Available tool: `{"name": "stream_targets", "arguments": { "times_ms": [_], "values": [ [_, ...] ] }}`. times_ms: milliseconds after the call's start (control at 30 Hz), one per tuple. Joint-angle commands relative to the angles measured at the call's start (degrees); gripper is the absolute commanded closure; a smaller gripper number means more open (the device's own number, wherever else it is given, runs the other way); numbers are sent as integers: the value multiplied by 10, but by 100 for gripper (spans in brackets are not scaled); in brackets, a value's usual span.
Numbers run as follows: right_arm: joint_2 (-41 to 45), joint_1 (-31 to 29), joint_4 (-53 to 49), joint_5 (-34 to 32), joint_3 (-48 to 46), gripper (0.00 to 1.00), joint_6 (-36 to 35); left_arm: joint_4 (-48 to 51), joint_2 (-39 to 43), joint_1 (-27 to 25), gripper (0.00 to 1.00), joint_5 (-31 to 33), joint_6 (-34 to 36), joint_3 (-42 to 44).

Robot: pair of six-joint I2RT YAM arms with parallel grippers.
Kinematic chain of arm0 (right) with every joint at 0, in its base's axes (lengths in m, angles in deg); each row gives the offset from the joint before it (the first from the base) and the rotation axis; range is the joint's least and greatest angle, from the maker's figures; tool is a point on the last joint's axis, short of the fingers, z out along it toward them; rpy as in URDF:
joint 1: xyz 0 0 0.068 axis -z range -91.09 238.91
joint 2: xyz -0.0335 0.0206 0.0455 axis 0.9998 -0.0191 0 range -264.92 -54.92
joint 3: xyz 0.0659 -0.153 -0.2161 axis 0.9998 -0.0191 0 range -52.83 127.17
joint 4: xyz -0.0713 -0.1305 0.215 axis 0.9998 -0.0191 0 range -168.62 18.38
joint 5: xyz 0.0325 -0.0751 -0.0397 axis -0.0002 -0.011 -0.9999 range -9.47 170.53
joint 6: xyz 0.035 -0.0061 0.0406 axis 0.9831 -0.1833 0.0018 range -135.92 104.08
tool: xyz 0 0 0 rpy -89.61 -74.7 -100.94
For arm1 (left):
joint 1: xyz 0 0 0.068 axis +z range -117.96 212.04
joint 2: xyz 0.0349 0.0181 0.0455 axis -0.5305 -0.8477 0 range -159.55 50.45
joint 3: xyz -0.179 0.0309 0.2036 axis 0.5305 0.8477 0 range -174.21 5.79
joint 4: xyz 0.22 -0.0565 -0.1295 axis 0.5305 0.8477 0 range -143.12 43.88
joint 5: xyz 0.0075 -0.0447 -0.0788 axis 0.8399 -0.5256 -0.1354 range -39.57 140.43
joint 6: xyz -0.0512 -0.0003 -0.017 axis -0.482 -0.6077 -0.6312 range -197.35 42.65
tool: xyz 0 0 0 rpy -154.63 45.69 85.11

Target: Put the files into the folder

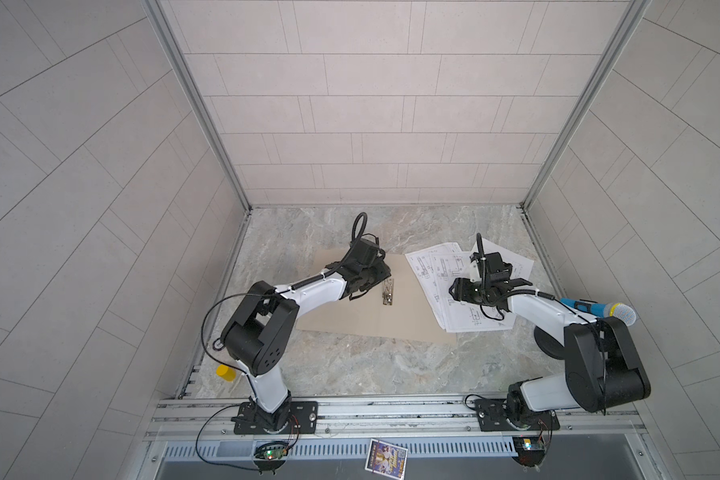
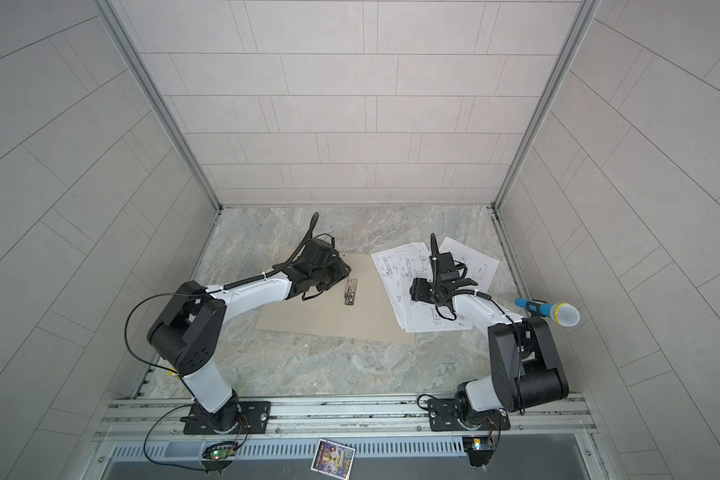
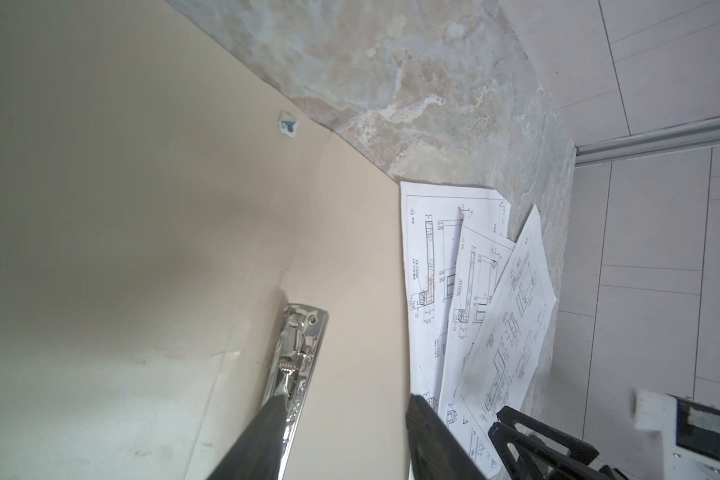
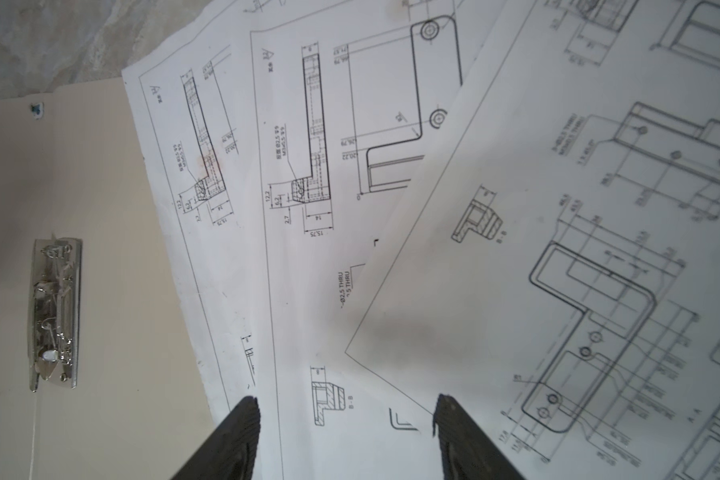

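The tan folder (image 1: 341,316) (image 2: 308,316) lies open and flat on the marble table, its metal clip (image 1: 387,293) (image 4: 55,311) at the spine. Several white files (image 1: 429,266) (image 2: 391,266) (image 4: 516,208) with line drawings are fanned out over the folder's right edge and the table. My left gripper (image 1: 379,278) (image 3: 346,405) is open just above the folder (image 3: 142,249); one fingertip (image 3: 275,409) overlaps the clip (image 3: 304,345). My right gripper (image 1: 489,291) (image 4: 344,401) hangs open above the files, holding nothing.
A blue microphone (image 1: 599,309) with a silver head lies at the right by my right arm. A yellow cylinder (image 1: 226,372) stands at the table's front left edge. A colourful card (image 1: 386,456) rests on the front rail. Tiled walls enclose three sides.
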Motion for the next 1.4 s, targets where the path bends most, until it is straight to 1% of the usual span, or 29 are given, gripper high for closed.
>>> {"name": "stream_targets", "arguments": {
  "times_ms": [0,67,233,367,467,500,633,800,900,1133,1233,1367],
  "values": [
    [35,7,-14,-17,-6,30,-7,39,-10,-27,44,13,49,-38],
    [48,14,-21,-44,-10,27,-6,53,-27,-40,44,7,75,-77],
    [92,64,-24,-74,-36,22,11,141,-131,-64,42,-72,143,-242],
    [120,104,-33,-108,-57,19,19,183,-200,-86,42,-93,187,-334],
    [133,143,-39,-109,-63,18,28,210,-250,-102,41,-110,215,-401],
    [137,155,-39,-111,-81,18,31,221,-268,-108,40,-114,225,-424],
    [149,190,-40,-121,-98,17,37,254,-335,-125,39,-141,251,-510],
    [130,225,-38,-120,-105,16,41,258,-381,-142,39,-145,261,-564],
    [110,242,-25,-100,-102,16,39,254,-404,-147,38,-134,262,-586],
    [51,246,16,-52,-91,17,40,263,-428,-148,37,-86,259,-602],
    [22,246,18,-45,-77,18,43,260,-445,-147,36,-98,254,-613],
    [10,246,32,-12,-70,18,28,260,-469,-147,36,-119,242,-630]
  ]
}}
